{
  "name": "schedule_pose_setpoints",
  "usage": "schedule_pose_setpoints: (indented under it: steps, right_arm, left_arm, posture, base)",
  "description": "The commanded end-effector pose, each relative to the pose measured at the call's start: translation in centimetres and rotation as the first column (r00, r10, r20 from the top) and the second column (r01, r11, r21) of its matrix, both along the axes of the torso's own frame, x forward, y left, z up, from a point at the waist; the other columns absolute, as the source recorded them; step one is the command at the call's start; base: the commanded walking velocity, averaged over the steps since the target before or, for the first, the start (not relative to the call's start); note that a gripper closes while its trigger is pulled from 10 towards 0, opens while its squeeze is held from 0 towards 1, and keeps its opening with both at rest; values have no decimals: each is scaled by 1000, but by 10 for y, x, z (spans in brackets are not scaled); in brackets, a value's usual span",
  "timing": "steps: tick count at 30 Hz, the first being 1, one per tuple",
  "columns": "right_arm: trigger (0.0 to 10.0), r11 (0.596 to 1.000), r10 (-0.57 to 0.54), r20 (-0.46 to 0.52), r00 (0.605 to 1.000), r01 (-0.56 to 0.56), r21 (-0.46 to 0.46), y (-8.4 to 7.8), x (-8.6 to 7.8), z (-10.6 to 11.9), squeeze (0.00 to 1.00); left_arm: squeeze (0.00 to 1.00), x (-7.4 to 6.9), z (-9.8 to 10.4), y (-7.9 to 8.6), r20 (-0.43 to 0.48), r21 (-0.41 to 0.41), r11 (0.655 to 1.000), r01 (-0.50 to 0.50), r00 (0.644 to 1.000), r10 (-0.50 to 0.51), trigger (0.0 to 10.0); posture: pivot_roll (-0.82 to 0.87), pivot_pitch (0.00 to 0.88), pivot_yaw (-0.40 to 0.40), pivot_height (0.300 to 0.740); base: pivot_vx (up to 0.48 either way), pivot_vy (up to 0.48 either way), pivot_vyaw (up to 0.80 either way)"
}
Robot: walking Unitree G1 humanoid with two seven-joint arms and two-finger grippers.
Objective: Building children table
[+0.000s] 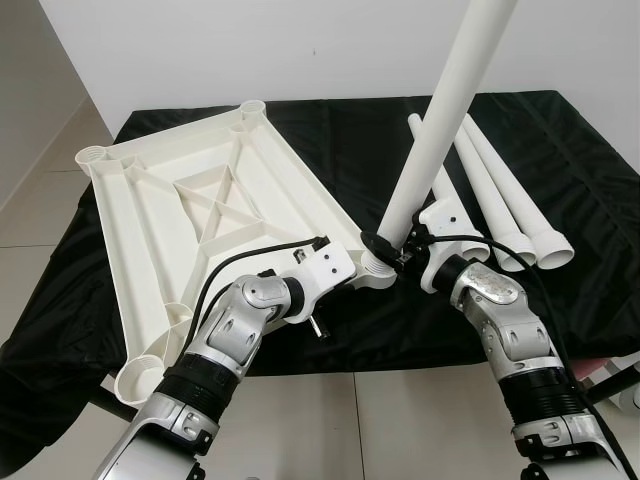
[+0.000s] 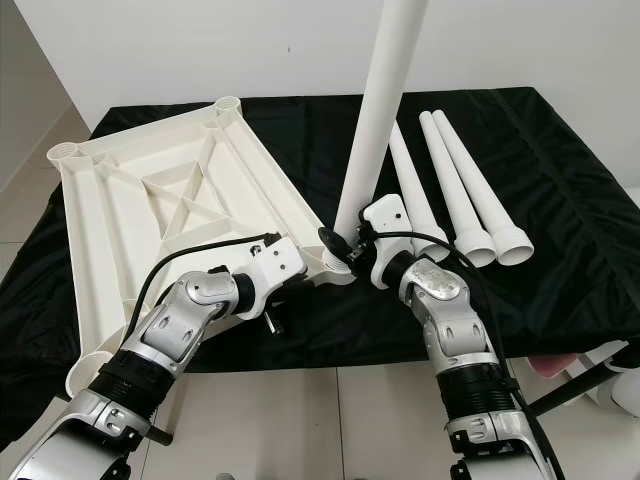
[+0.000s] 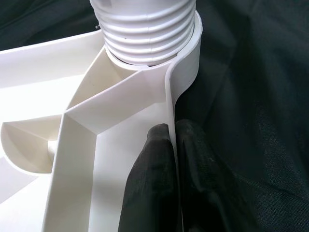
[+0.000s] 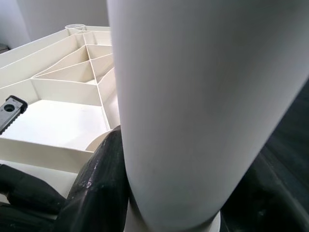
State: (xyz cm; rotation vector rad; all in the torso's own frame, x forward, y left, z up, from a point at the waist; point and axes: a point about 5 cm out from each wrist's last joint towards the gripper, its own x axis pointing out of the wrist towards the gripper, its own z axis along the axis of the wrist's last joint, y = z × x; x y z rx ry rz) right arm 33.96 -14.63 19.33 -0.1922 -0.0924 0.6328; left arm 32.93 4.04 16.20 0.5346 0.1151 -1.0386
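The right hand (image 1: 385,247) is clamped on the tall white leg (image 1: 440,120) standing in the corner hole just past the left hand (image 3: 175,164), which pinches the tabletop (image 1: 190,210) edge, and a crooked leg could jam its threads.

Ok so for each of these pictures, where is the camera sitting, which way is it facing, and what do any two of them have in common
Left eye view: head, looking down at the upturned tabletop on black cloth; both silver arms show.
Right eye view: same head, same scene, shifted sideways; three spare legs lie by.
Left wrist view: along the left gripper, pinching the tabletop's rim.
Right wrist view: along the right gripper, clasping the standing leg.
Shared: both wrist views see that leg at its corner socket.
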Motion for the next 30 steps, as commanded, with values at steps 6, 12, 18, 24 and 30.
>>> schedule_pose_setpoints:
  steps: [6, 12, 18, 24, 30]
  right_arm:
    - [10000, 985, -170, -106, 980, 170, -13, -12, 2, -26, 0]
    - [10000, 981, -194, -111, 975, 193, -13, -8, 4, -27, 0]
    - [10000, 977, -212, -119, 970, 213, 0, -4, 6, -26, 0]
    - [10000, 976, -217, -128, 968, 219, -2, 0, 7, -27, 0]
    - [10000, 978, -202, -153, 967, 191, -88, -2, 16, -20, 0]
  left_arm:
    - [0, -2, 18, -3, 87, -77, 997, 12, 996, -5, 10000]
    - [0, -3, 17, -5, 87, -78, 997, 17, 996, -11, 10000]
    - [0, -3, 17, -6, 88, -78, 997, 21, 996, -14, 10000]
    - [0, -4, 17, -6, 88, -80, 997, 20, 996, -13, 10000]
    - [0, -3, 17, -6, 93, -82, 996, 18, 996, -10, 10000]
  posture:
    - [-119, 138, 67, 740]
    - [-121, 137, 70, 740]
    - [-118, 137, 68, 740]
    - [-117, 135, 67, 740]
    - [-122, 131, 68, 740]
  base:
    - [0, 0, 0]
    - [0, 0, 0]
    - [0, 0, 0]
    - [0, 0, 0]
    - [0, 0, 0]
